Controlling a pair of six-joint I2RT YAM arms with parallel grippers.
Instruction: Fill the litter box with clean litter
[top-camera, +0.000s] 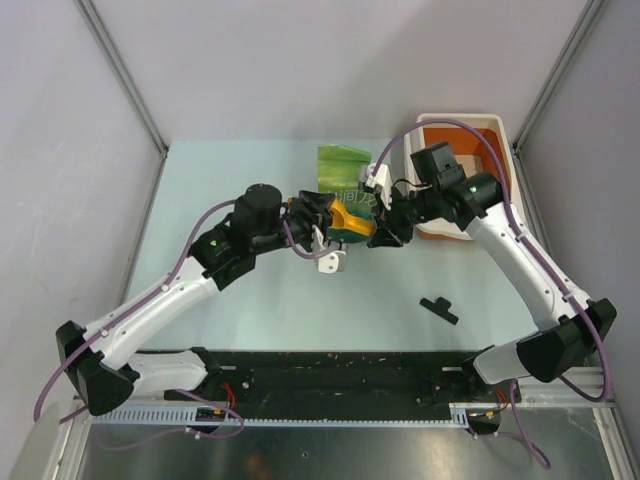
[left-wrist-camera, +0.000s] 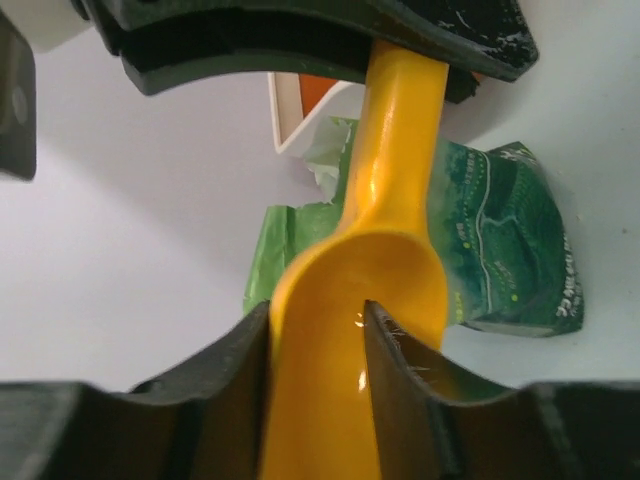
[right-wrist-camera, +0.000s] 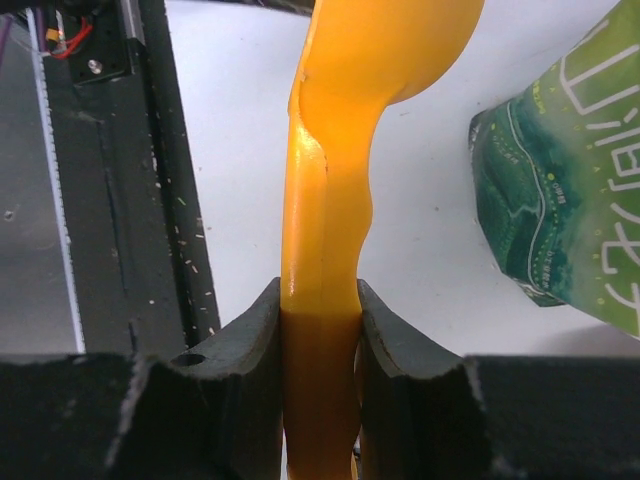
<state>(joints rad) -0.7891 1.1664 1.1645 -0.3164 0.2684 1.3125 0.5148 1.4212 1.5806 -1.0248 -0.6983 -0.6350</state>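
Note:
The yellow-orange scoop (top-camera: 352, 226) hangs above the table middle, held at one end. My left gripper (top-camera: 322, 218) is closing on its bowl (left-wrist-camera: 400, 280), and its fingers (left-wrist-camera: 230, 370) don't yet clamp the bowl's side. My right gripper (top-camera: 379, 238) is shut on the handle (right-wrist-camera: 330, 150). The bowl looks empty. The litter box (top-camera: 470, 119), orange with a white rim, stands at the back right, partly hidden by my right arm; its corner shows in the left wrist view (left-wrist-camera: 288, 110). No clean litter shows. The green bag (top-camera: 343, 165) lies behind the scoop.
The green bag also shows in the left wrist view (left-wrist-camera: 500, 240) and the right wrist view (right-wrist-camera: 570, 180). A small black part (top-camera: 438, 310) lies on the table at the front right. The black base rail (top-camera: 330, 375) runs along the near edge, with pale specks on it (right-wrist-camera: 150, 200).

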